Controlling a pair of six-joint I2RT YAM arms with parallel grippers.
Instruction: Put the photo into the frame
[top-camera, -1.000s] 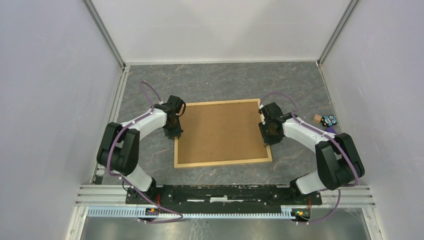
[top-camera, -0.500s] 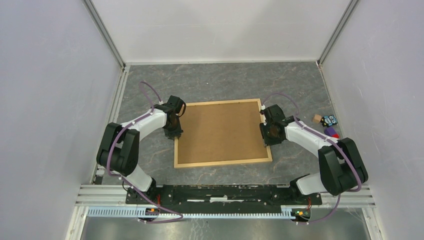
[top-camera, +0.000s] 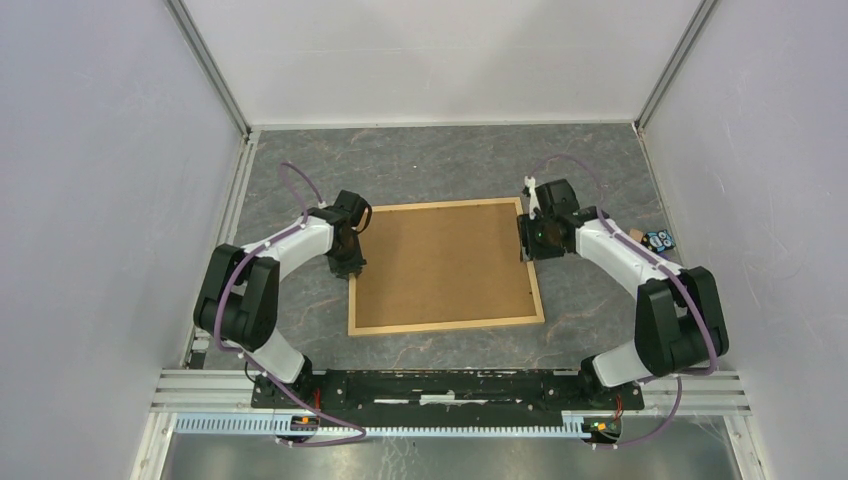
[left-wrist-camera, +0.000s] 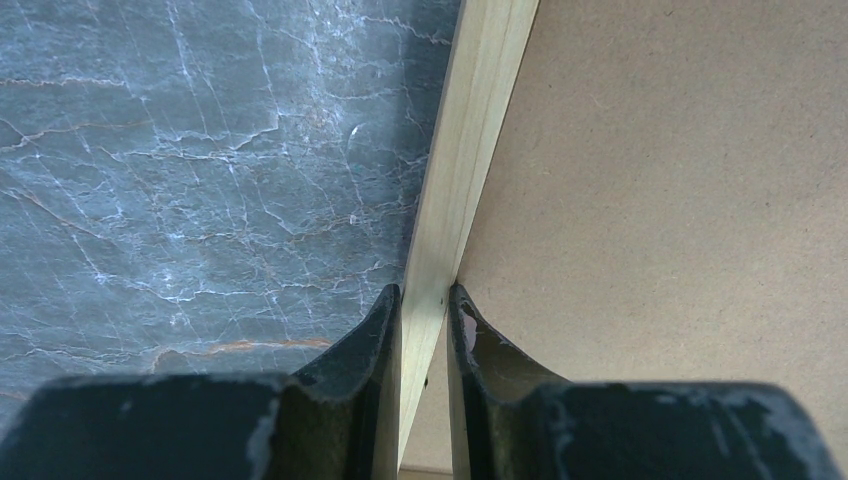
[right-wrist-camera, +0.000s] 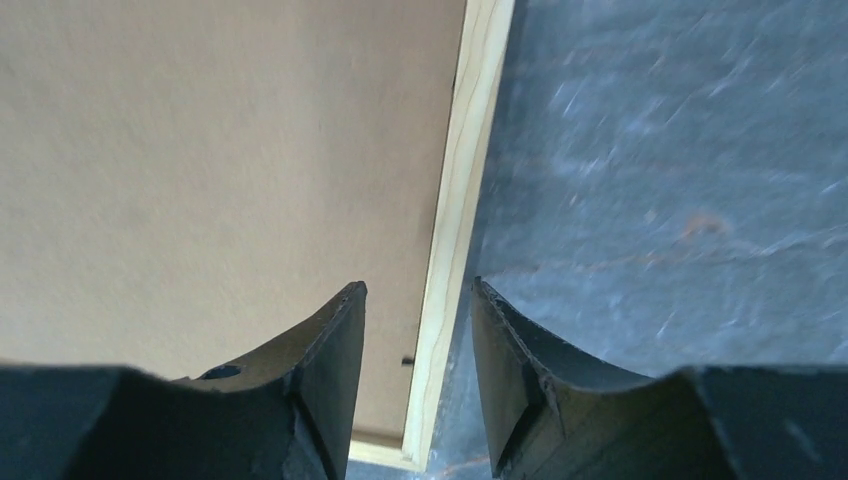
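Looking down at the grey marble-patterned table (top-camera: 440, 160), we found the large rectangular frame of thin light wood strips (top-camera: 446, 327) lying flat on it, between the two arms. We judged the task to be late. A plain brown backing board (top-camera: 440, 265) filled the frame's opening from strip to strip and faced upward, so the frame lay on its front. The photo showed in no view, and we could not tell whether it sat under that board inside the frame. If it did, what was left was to let go and perhaps turn the frame over. The frame looked somewhat wider than deep, so we took its long axis to run from the left arm's side to the right arm's, with its right end turned slightly away from the arm bases. At the frame's left strip, the left gripper (left-wrist-camera: 424, 300) was clamped on the wood, one finger outside the frame and the other on the board side. At the frame's right strip, the right gripper (right-wrist-camera: 418, 300) straddled the wood with its jaws apart, clear gaps on both sides, grasping nothing.
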